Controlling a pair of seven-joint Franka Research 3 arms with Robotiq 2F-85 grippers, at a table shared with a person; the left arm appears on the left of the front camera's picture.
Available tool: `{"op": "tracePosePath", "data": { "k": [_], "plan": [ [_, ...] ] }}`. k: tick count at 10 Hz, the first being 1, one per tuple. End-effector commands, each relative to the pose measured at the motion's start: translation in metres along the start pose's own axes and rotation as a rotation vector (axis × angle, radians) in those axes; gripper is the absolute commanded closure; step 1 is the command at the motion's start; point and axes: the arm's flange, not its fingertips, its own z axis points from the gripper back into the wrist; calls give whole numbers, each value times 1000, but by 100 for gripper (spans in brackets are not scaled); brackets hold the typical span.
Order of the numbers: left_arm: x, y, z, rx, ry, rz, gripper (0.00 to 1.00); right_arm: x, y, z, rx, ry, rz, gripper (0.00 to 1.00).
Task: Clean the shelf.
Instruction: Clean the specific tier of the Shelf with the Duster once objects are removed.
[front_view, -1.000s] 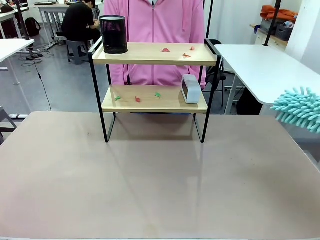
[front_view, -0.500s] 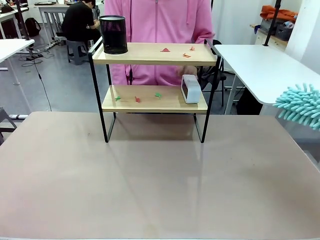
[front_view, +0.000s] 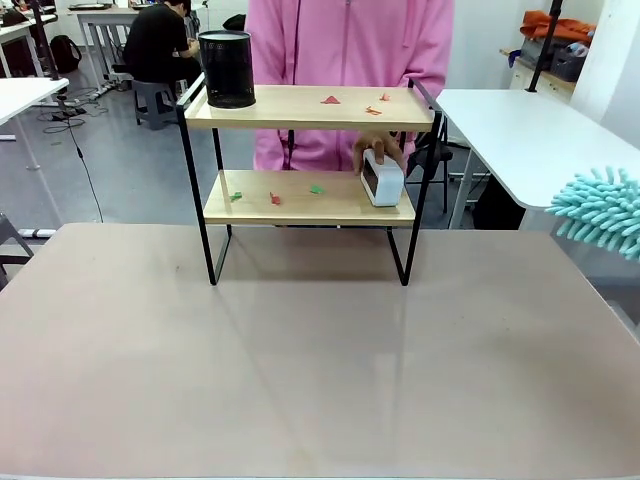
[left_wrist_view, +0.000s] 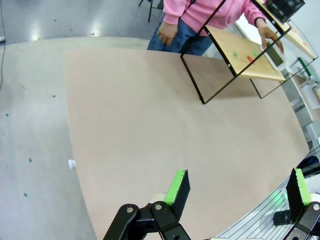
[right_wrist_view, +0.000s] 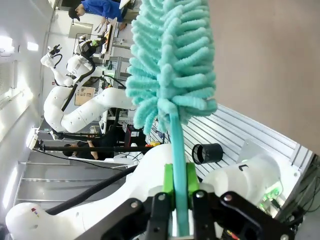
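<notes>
Nearest the robot, well short of the shelf (front_view: 300, 212), the left gripper (left_wrist_view: 238, 185) hangs over the near edge of the surface (front_view: 320, 350) with its jaws spread wide and nothing between them. It looks free to lift things out of the way. The right gripper (right_wrist_view: 180, 182) is clamped on the thin handle of a teal duster (right_wrist_view: 170, 65), and the fluffy head is held up and off to the right of the shelf, probably waiting for the boards to be cleared.

The shelf stands at the far side of the surface. Small red and green paper scraps (front_view: 273, 198) lie on its lower board, and more scraps are on the upper one. A black mesh cup (front_view: 226, 68) sits at the left end of the top board.

Behind the shelf, a person's hand (front_view: 375, 150) grips a white box (front_view: 381, 178) at the right end of the lower board, seemingly to take it away so the duster can sweep there.
</notes>
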Motion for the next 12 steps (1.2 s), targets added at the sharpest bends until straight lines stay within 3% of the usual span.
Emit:
{"op": "tracePosePath", "data": {
  "k": [1,7,8,9,11,12],
  "plan": [
    [1,0,-1,-13,-15,-22,0,1,7,0,8,-4,-16,100],
    [1,0,-1,-13,-15,-22,0,1,7,0,8,-4,-16,100],
    [1,0,-1,-13,-15,-22,0,0,0,0,0,0,0,88],
    [1,0,-1,-13,-15,-22,0,14,20,-13,-55,24,49,88],
    [1,0,-1,-13,-15,-22,0,41,71,-59,-180,248,231,88],
    [1,0,-1,-13,-15,-22,0,50,88,-84,-203,309,311,88]
  ]
}}
